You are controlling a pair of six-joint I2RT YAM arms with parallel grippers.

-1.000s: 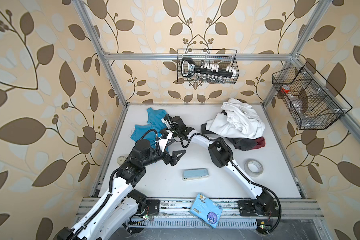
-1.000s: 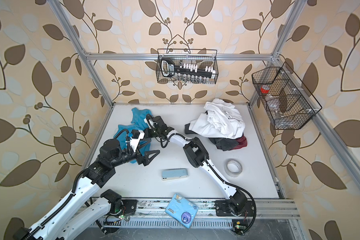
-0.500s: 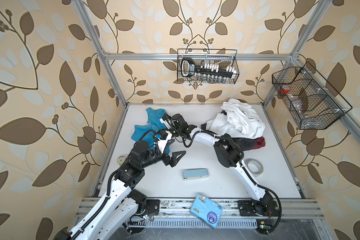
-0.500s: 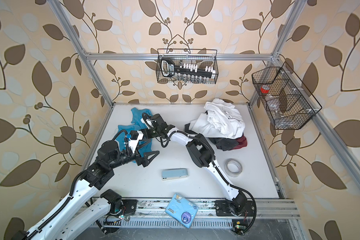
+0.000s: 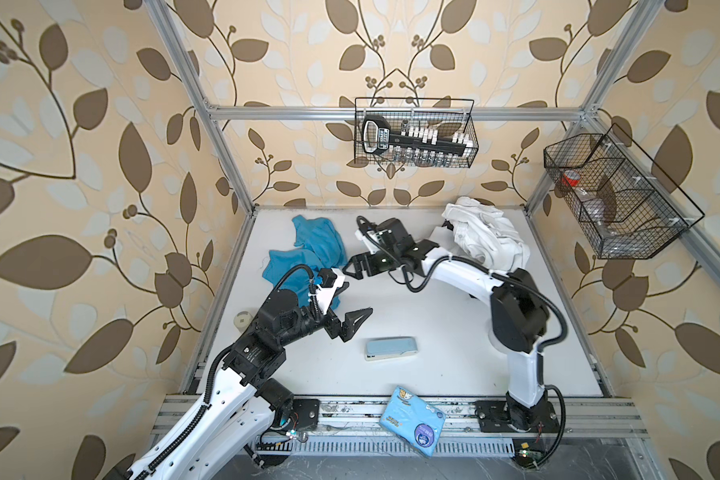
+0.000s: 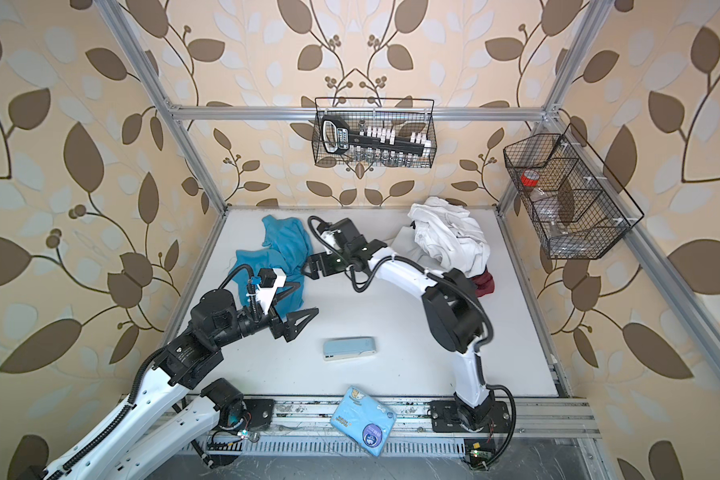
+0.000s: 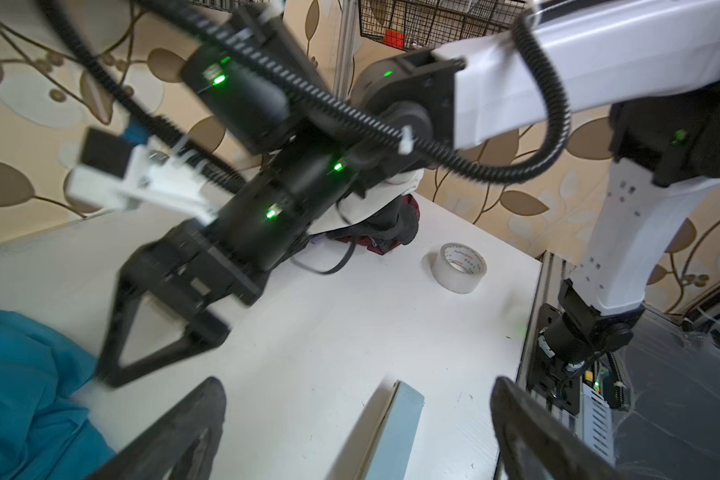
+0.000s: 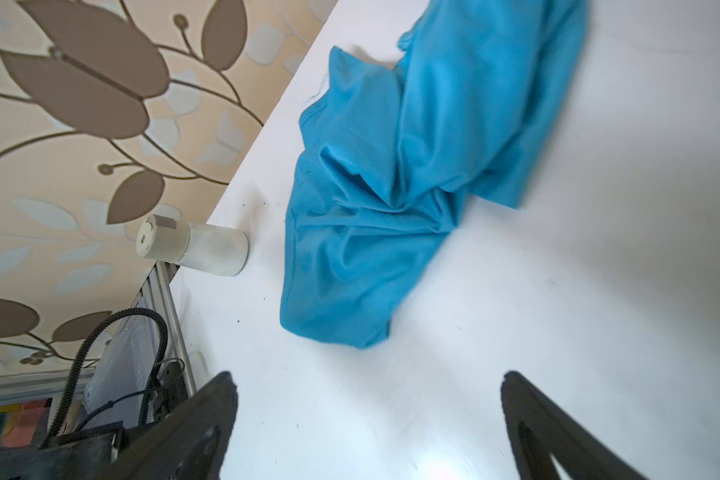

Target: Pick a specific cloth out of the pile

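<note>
The crumpled turquoise-blue fabric cloth (image 5: 312,249) lies free at the upper left of the white table (image 5: 433,332), well apart from the white-and-dark clothes pile (image 5: 485,241) at upper right. The right gripper (image 5: 347,268) is spread empty just beside it; the left gripper (image 5: 346,318) is spread too.

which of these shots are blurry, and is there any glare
Left wrist view: the right arm is motion-smeared, while the tape roll is fairly sharp. Right wrist view: the cloth is soft at its edges, and a bright glare patch sits on the table between the open fingers. Both top views: sharp and evenly lit.
</note>
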